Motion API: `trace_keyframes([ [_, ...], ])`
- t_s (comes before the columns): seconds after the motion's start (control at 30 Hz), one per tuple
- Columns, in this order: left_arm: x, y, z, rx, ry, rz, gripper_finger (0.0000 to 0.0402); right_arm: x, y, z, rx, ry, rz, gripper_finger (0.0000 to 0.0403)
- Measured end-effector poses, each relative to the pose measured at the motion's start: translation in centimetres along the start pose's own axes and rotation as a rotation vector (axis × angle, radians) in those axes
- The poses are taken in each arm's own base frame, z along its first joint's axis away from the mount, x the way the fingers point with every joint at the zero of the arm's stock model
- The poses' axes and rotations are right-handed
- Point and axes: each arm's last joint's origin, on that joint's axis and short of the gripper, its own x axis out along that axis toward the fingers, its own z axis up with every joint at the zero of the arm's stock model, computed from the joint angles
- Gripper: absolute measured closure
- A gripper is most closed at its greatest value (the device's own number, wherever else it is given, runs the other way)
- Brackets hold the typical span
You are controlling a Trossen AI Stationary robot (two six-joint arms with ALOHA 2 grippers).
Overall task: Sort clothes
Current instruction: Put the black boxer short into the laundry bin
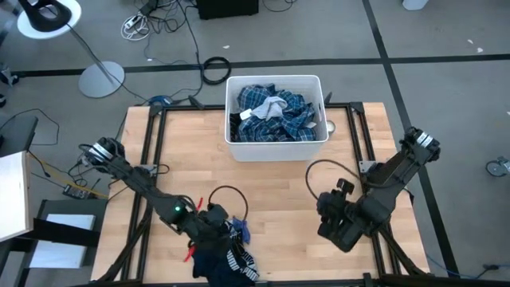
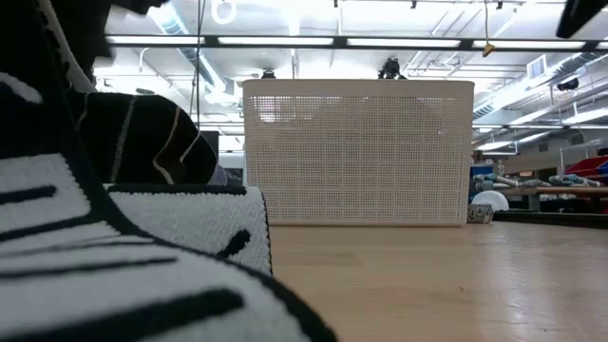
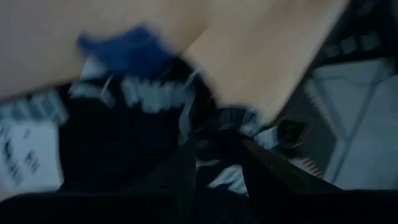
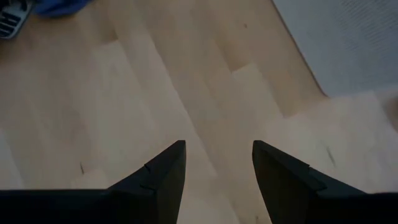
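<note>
Looking down from above, we see the left gripper point(image 1: 213, 231) low over the near edge of the wooden table point(image 1: 271, 179), right at a heap of dark clothing. That heap is the navy item with white stripes point(image 1: 227, 261), bunched at the table's front edge with a small blue piece point(image 1: 241, 231) just beside it. In the left wrist view the picture is smeared, and we cannot tell whether the left fingers are apart or closed, nor whether they have hold of the fabric.

Our right gripper point(image 1: 335, 226) hangs over bare wood on the other side of the table, well apart from the heap. In the right wrist view its fingers point(image 4: 163, 174) stand apart with clear table between them, holding nothing.

At the far side of the table we see the white bin point(image 1: 275, 149), and inside it the blue-and-white plaid shirt point(image 1: 295, 108) lies crumpled with a grey piece point(image 1: 269, 107) on top. In the low view the bin point(image 2: 358, 152) stands behind, and black-and-white striped knit point(image 2: 142, 256) fills the near left.
</note>
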Motion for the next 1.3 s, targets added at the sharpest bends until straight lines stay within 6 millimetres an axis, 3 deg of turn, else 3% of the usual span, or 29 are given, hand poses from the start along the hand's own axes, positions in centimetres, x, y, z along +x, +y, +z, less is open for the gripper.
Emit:
trace_keyframes([
  [0.43,4.0,0.6,-0.9,-0.056,0.115,0.056,0.0276,0.0,2.6,-3.0,0.066,-0.030,0.000,0.0218],
  [0.77,4.2,0.3,1.2,-0.053,0.074,-0.004,0.0385,-0.4,2.8,-3.5,0.100,-0.068,0.020,0.0218],
  [0.93,4.3,0.6,1.7,-0.063,0.079,0.017,0.0396,-0.4,2.9,-3.5,0.106,-0.069,0.031,0.0218],
  [1.13,3.5,0.5,1.9,-0.019,0.084,0.007,0.0400,-0.4,2.9,-3.5,0.108,-0.070,0.033,0.0218],
  [1.3,0.2,0.5,3.0,-0.001,0.029,0.010,0.0400,-0.4,2.9,-3.5,0.105,-0.071,0.034,0.0218],
])
